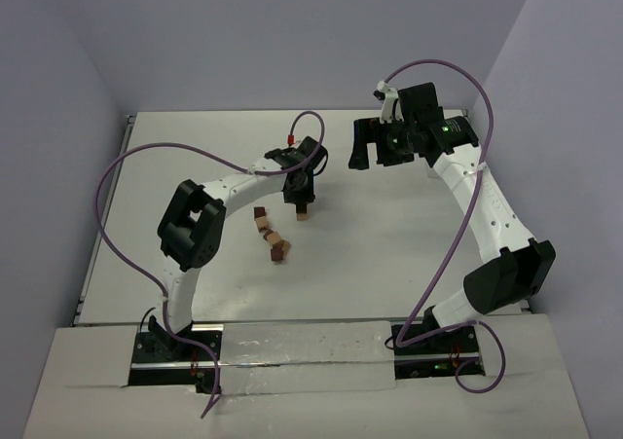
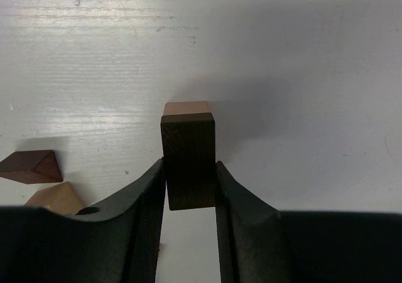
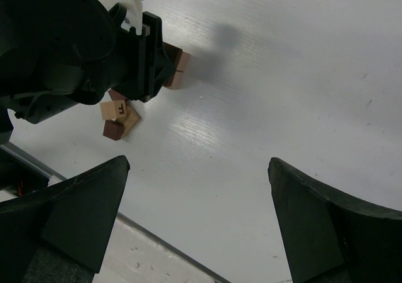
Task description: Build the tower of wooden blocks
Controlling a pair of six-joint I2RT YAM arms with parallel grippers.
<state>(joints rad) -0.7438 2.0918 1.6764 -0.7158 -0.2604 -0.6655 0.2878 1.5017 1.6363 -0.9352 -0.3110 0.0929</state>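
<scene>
Closer, tan cube behind brown cube

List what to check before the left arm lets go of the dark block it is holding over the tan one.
1. Grip: the left pincer is shut on the dark block, with a finger against each side. Ok.
2. Sideways alignment: in the left wrist view, the tan block shows just past the dark block's far end, in line with it. Ok.
3. Contact between the two blocks: no view shows the seam. Cannot tell.
4. Loose blocks: they lie apart from the tan block on the table. Ok.
5. Right pincer: open, empty and away from the stack. Ok.
</scene>
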